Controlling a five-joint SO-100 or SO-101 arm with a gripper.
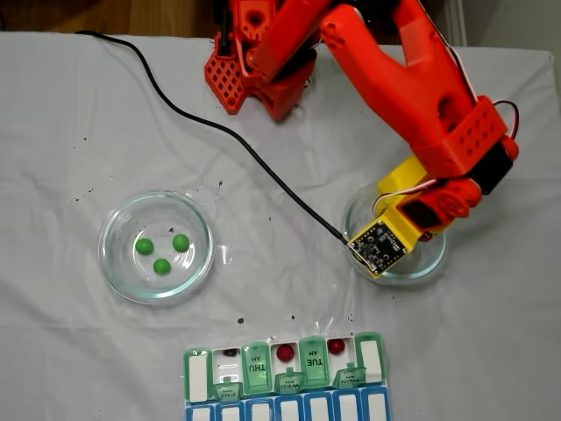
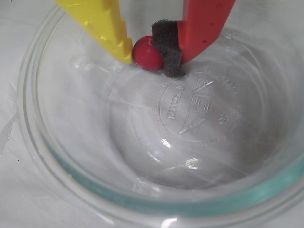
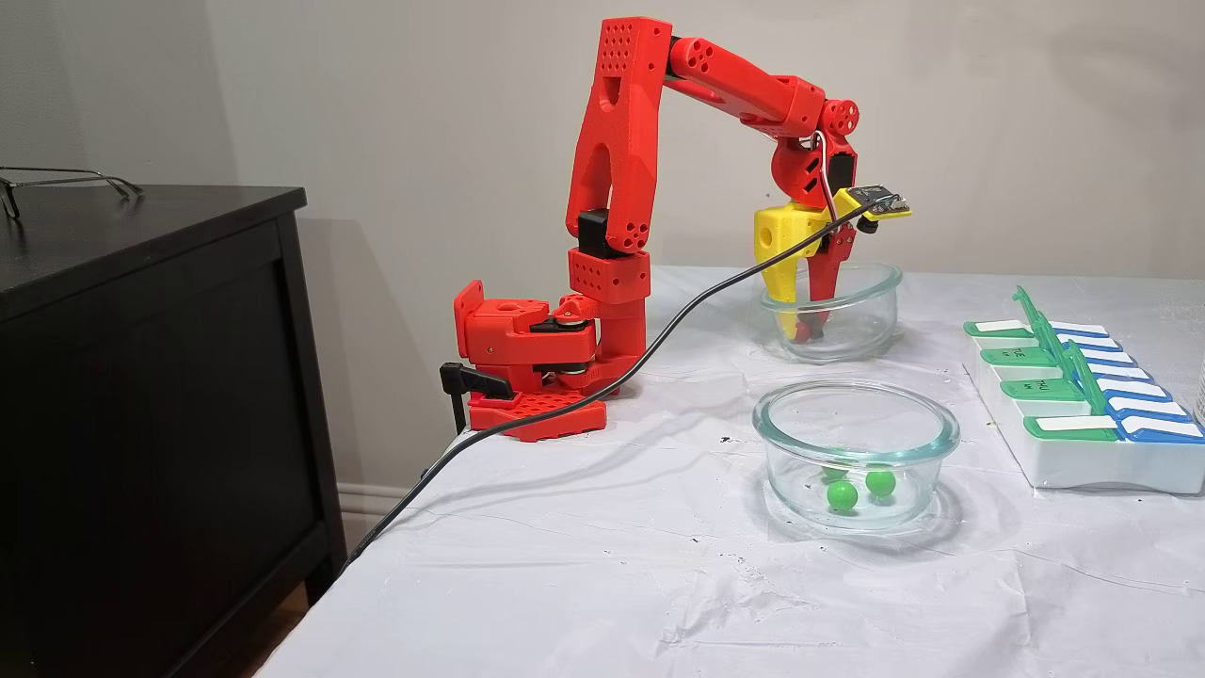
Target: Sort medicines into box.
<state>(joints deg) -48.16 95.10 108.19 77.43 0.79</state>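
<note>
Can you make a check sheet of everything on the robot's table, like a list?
Surface: white wrinkled cloth with small dark specks.
Job's things: three green balls in the glass bowl; a red ball in the second bowl; two red balls in the pill box, several green lids open.
Clutter: nothing seen.
Grippers: claw inside the second bowl, shut on the red ball.
Cables: black cable runs across the cloth to the wrist camera.
Surroundings: black cabinet, glasses on top, beige wall.
</note>
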